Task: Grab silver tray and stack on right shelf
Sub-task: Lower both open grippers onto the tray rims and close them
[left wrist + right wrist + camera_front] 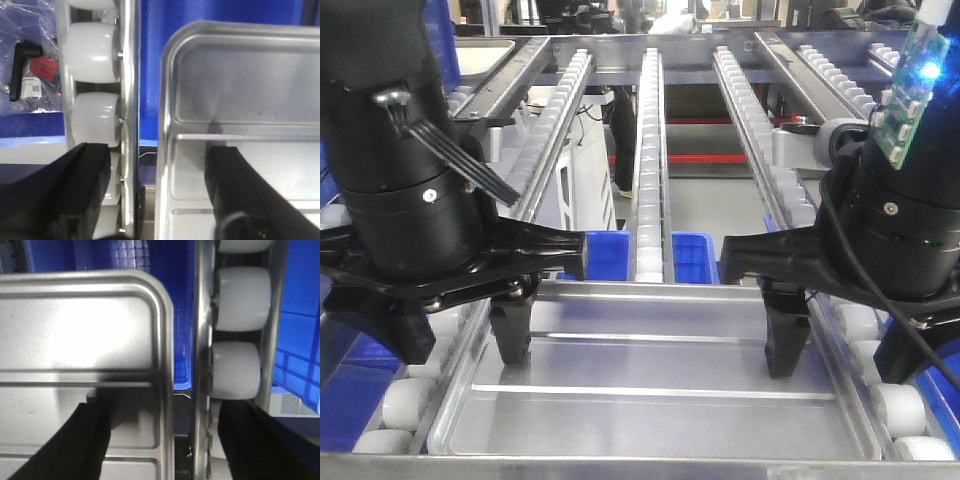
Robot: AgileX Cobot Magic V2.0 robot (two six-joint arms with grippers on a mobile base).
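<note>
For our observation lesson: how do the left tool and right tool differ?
The left tool straddles the left rim of the silver tray; the right tool straddles its right rim. A green circuit board sits above the right tool; grey wires above the left tool. Both are black and open.

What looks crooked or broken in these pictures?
Nothing stands out. The tray lies straight on the shelf, between its roller rails, with no dents showing. The left gripper and right gripper are both open, each straddling one side rim.
</note>
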